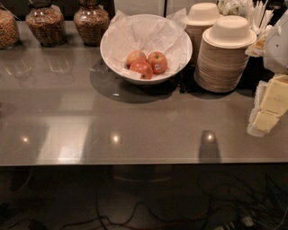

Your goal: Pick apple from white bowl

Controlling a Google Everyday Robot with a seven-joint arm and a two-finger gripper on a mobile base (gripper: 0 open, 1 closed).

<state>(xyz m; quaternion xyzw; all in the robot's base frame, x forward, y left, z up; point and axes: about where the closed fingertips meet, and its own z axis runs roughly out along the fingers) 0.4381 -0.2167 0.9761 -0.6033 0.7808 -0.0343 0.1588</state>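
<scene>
The white bowl (109,64) stands at the back middle of the grey table (135,126), lined with crumpled white paper (148,33). Three red-yellow apples lie in it: one at the left (135,57), one at the right (158,62), one in front (142,69). My gripper (269,105), white with pale yellow parts, hangs at the right edge of the view, high over the table and well to the right of the bowl and nearer than it. It holds nothing that I can see.
Two stacks of beige disposable bowls (223,56) stand just right of the white bowl, between it and my gripper. Three glass jars (46,24) line the back left. Utensils (254,13) stand at the back right. The table's front edge (135,162) runs across, cables below.
</scene>
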